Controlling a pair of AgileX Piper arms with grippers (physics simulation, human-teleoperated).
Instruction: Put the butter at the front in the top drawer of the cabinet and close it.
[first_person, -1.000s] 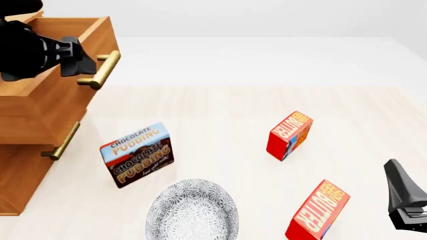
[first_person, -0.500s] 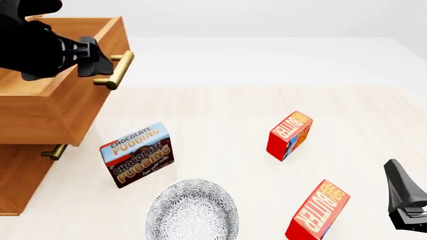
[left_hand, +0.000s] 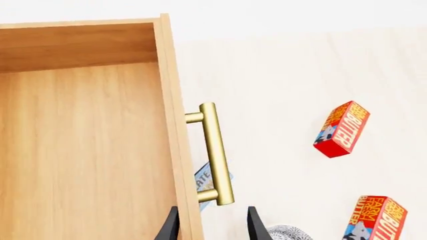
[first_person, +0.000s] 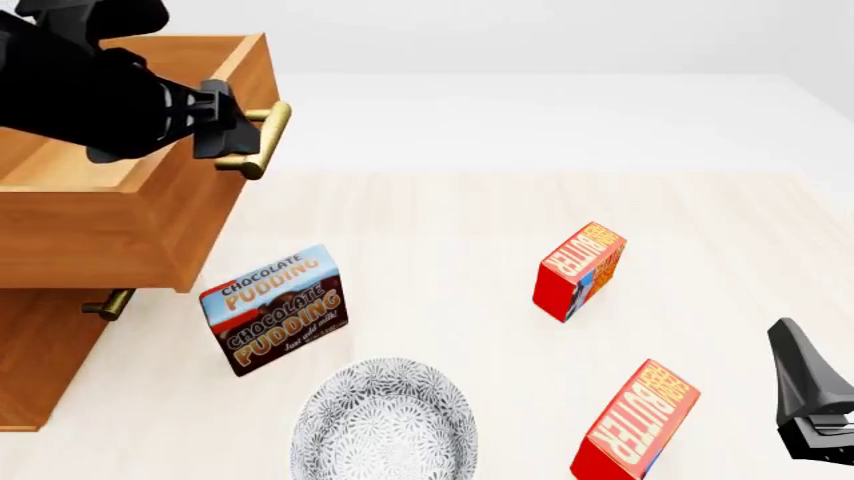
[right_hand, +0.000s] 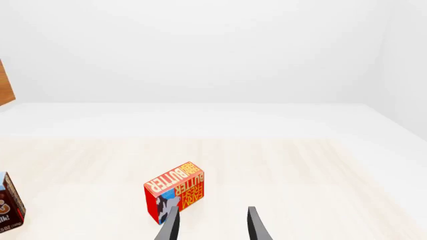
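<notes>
The top drawer (first_person: 127, 215) of the cabinet (first_person: 40, 350) is pulled out, only bare wood seen inside. Its front panel is apparently straddled by the left gripper (first_person: 220, 122). The butter (first_person: 638, 422) stands on the bench (first_person: 467, 230) at near right, beside the right gripper (right_hand: 212, 223), whose jaws are parted and hold nothing

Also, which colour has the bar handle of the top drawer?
Brass-gold, shiny. The handle of the top drawer shows best in the left wrist view.
</notes>
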